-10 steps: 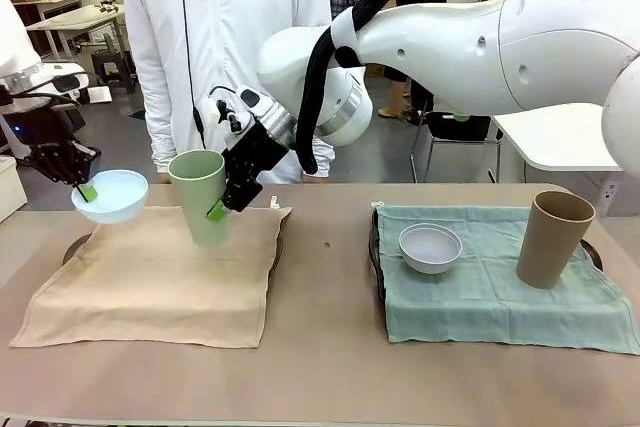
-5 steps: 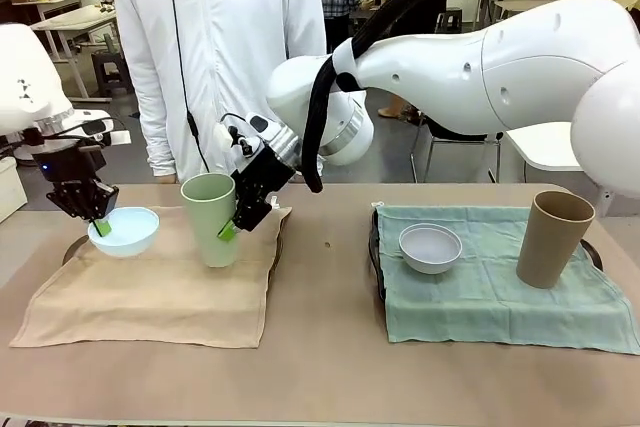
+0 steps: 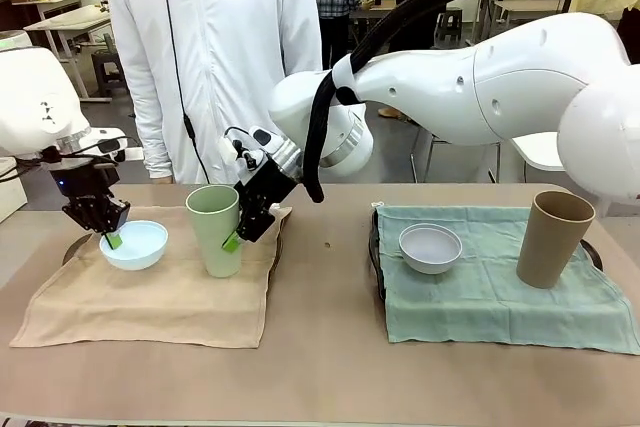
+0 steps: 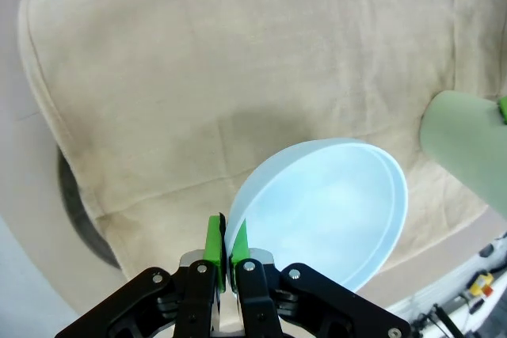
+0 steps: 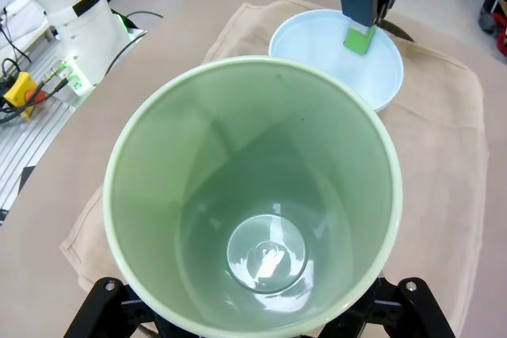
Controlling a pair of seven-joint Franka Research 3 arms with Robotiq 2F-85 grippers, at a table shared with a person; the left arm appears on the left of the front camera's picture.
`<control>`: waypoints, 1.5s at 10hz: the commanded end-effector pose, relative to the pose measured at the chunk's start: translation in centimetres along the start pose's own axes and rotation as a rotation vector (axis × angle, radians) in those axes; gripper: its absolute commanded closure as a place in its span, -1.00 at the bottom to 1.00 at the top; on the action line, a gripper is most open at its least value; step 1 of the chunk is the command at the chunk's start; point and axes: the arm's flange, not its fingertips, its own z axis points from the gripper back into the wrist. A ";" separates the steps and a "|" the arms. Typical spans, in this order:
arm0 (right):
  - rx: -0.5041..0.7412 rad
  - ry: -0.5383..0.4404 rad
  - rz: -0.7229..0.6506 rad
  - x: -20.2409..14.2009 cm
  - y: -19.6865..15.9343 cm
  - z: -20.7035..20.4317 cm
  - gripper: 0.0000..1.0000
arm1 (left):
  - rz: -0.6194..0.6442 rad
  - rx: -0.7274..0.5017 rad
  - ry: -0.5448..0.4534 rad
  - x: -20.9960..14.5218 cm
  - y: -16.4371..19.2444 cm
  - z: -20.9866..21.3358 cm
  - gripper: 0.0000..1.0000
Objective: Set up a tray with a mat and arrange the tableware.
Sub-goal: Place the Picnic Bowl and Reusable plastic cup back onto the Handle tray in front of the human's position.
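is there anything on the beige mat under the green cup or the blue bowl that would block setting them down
Nothing visible does. The right gripper holds the green cup and the left gripper pinches the blue bowl's rim, both right at the beige mat, whose cloth around them lies bare.

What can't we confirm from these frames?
- Front view: tray under the beige mat, hidden but for a dark edge.
- Front view: part of the pale blue bowl's rim; left claw blocks it.
- Right wrist view: right claw's pads, hidden behind the green tumbler.
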 end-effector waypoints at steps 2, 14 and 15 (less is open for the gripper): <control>0.017 0.039 0.036 -0.4 -0.3 -0.2 -0.67 | -0.070 -0.027 0.005 0.1 -0.1 -1.6 0.91; -0.087 0.043 -0.116 -0.7 3.7 5.1 -1.00 | -0.115 0.009 -0.008 -3.1 1.5 1.4 -1.00; -0.086 0.056 -0.133 -0.5 4.6 6.0 -1.00 | -0.104 0.021 0.006 -3.3 1.9 2.2 -1.00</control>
